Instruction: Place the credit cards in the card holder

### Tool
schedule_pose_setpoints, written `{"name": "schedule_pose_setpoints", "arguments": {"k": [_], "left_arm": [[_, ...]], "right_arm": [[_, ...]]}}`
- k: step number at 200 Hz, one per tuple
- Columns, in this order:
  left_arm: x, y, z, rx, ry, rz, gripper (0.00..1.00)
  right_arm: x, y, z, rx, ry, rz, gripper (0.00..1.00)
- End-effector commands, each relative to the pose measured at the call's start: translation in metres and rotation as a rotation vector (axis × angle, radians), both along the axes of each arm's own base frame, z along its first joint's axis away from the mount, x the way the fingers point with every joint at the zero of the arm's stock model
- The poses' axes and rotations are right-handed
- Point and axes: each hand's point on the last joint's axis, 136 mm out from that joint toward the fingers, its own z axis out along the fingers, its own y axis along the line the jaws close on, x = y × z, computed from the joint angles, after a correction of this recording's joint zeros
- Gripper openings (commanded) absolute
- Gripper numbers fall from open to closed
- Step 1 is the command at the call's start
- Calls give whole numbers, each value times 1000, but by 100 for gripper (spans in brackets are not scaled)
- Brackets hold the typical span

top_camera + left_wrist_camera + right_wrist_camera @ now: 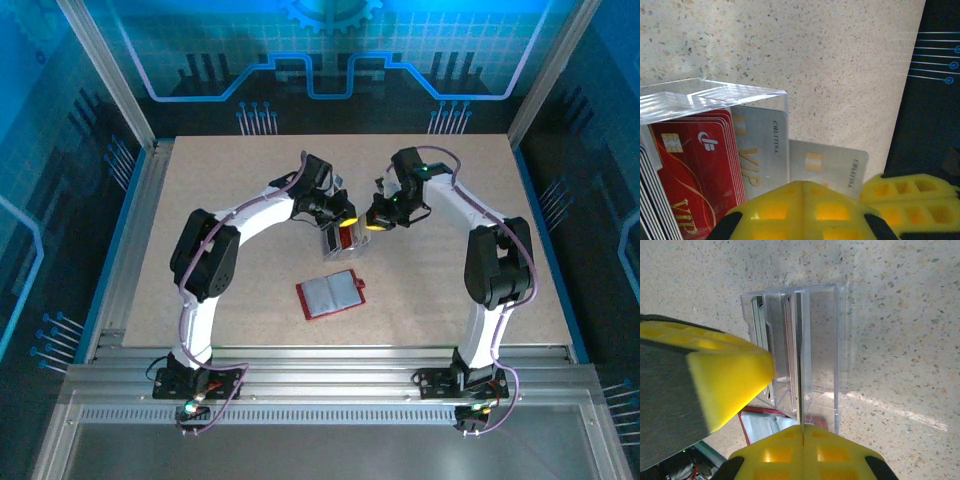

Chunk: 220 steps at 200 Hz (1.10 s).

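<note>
Right fingers (775,455), pressed together, apparently pinch the edge of a silver card (832,167) that stands partway out of the clear stand (822,340) toward 3 o'clock. Left fingers (775,210), closed on nothing visible, are moving at the stand's 12 o'clock end. Other credit cards (695,170), red and silver, stand upright inside. The card holder (333,294) lies open on the tabletop (450,270) at 6 o'clock of the stand, sleeves up to receive cards.

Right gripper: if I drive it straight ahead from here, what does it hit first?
The clear box of upright cards, right in front of the shut right gripper. It looks nearly touching, though depth is hard to judge.
</note>
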Motion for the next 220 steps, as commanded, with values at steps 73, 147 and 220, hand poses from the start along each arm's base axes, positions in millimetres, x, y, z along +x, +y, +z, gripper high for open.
{"name": "schedule_pose_setpoints", "arguments": {"k": [73, 147, 220], "left_arm": [[-61, 55, 46, 38, -73, -50, 8], [-131, 116, 46, 162, -104, -18, 26], [-191, 130, -18, 350, -23, -76, 49]], "right_arm": [[-3, -18, 37, -145, -111, -22, 0], [-9, -27, 61, -231, -195, -35, 0], [-52, -5, 82, -260, -347, 71, 0]]}}
